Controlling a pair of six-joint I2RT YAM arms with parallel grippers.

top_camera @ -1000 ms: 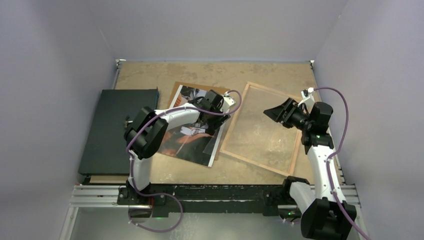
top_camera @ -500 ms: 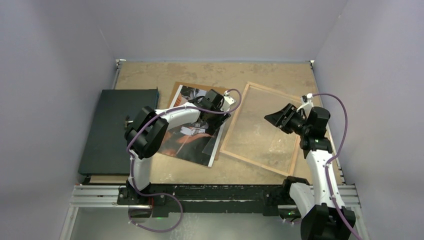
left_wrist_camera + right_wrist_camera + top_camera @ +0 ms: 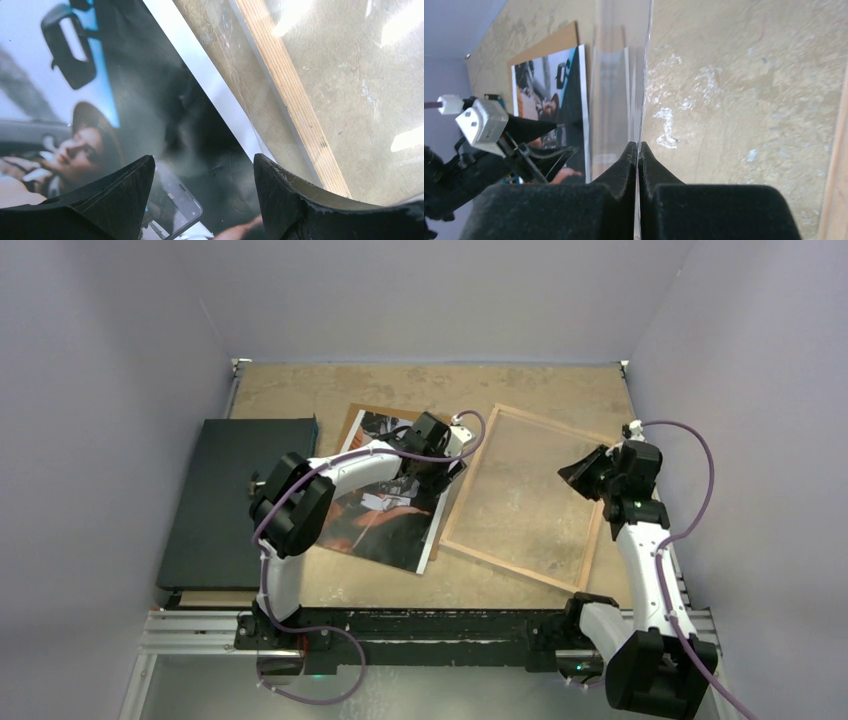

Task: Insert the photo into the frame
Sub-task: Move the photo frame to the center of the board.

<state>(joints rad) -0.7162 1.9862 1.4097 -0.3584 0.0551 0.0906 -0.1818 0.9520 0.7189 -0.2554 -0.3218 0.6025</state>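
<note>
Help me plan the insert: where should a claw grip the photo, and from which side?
Likely the white strip along the photo's edge nearest the frame. The photo lies flat and thin, so a pinch from straight above finds nothing to bite; a finger would have to slide under that edge, coming low from the frame side. The open left claw hangs over it.

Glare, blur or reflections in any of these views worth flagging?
Left wrist: white glare streaks on the clear pane, hazy sheen across dark areas of the photo. Right wrist: pane edge-on, pinched in the shut right hand, doubled reflections beside it. Top external: even light, soft shadows, pane nearly invisible inside the frame.
</note>
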